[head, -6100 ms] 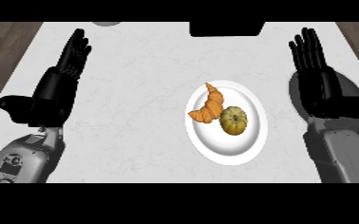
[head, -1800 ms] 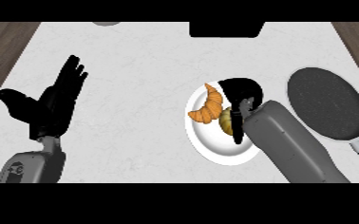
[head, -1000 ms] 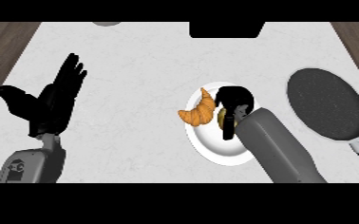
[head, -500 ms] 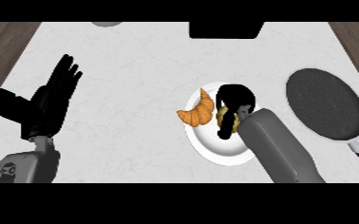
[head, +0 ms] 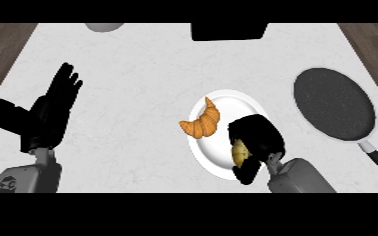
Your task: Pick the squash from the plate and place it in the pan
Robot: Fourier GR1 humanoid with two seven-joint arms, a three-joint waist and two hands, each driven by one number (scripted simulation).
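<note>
Nearest you, bottom right: your right hand [head: 255, 140] sits over the lower right part of the white plate [head: 221, 100], fingers and thumb curled round the squash [head: 241, 153]. Only a yellowish patch of the squash shows between the black fingers; the rest is hidden. You cannot tell whether it is off the plate surface or resting on it. The grey forearm comes in from the lower edge just right of the plate.

Bottom left: your left hand [head: 50, 112] is at rest near the left edge, fingers straight and pointing up, holding nothing, well apart from the plate.

On the plate's left side, a croissant [head: 203, 121] lies with its tail over the rim onto the counter [head: 140, 70]. It is just beside your right hand, not touching it as far as you can see.

Right of the plate: the dark pan [head: 334, 104], apart from the plate, handle running to the lower right edge. Nothing in it.

Far edge: a black block [head: 229, 31] at top centre, and a grey rounded object [head: 104, 27] at top left, both cut off.
</note>
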